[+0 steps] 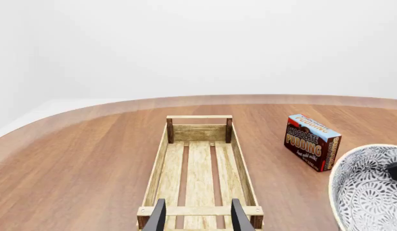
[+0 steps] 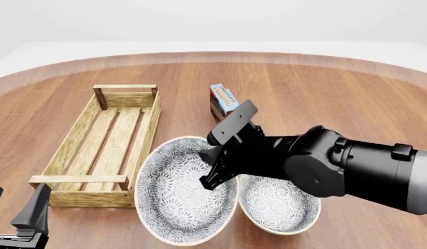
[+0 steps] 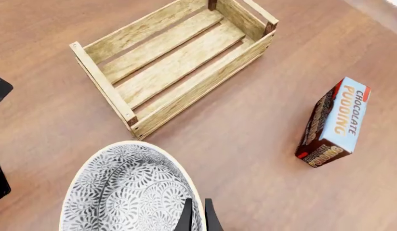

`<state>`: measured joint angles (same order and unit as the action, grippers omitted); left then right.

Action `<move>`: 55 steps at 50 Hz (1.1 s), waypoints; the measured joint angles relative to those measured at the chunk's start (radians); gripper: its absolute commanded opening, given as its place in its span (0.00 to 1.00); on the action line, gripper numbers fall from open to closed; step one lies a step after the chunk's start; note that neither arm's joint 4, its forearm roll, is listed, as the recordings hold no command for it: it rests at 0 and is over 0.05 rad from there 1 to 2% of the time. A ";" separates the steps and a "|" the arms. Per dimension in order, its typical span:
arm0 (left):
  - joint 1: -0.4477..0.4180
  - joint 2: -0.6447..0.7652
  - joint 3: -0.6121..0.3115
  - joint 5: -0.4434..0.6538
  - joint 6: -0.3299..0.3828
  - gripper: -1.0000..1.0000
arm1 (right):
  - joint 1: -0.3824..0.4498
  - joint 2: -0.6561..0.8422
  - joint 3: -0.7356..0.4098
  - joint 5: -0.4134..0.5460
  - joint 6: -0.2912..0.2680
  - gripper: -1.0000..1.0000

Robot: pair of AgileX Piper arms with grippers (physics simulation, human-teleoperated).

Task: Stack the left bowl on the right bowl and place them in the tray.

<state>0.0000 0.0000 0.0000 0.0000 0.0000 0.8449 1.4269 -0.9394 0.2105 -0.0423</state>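
The right claw [image 2: 212, 167] is clenched on the rim of the left bowl [image 2: 173, 197]; the right wrist view shows its two fingers pinched close over the bowl's edge. In the front view this bowl looks tilted, its right rim overlapping the left rim of the right bowl [image 2: 279, 203], which sits on the table [image 2: 338, 93] at the near right. Whether the two rims touch cannot be told, though the right arm leaves that spot in view.

The coming move turns on one relation: the right bowl lies just to the right of the held bowl, so the claw has to carry its load rightward and level it over the other bowl's opening before letting go. The right arm is plainly the nearer one, being already on the bowl.

The tray [image 2: 106, 150] stands just left of the bowls, its long axis running near to far, its near-right corner close beside the left bowl's rim. It holds nothing. The left claw [image 1: 197, 215] hovers at the near left, just short of the tray's near end, fingers spread apart and gripping nothing.

A chocolate pudding carton [image 2: 223, 99] stands on the far side of the bowls, right of the tray's far end. It looks clear of the short rightward shift, and probably of the later carry into the tray as well.
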 measured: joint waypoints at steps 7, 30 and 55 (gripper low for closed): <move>0.000 0.000 0.000 0.000 0.000 1.00 | -0.042 -0.075 -0.004 0.035 0.002 0.00; 0.000 0.000 0.000 0.000 0.000 1.00 | -0.236 -0.287 0.073 0.094 0.045 0.00; 0.000 0.000 0.000 0.000 0.000 1.00 | -0.371 -0.401 0.211 0.058 0.124 0.00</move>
<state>0.0000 0.0000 0.0000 0.0000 0.0000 0.4741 1.0262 -0.7279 0.2689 0.0814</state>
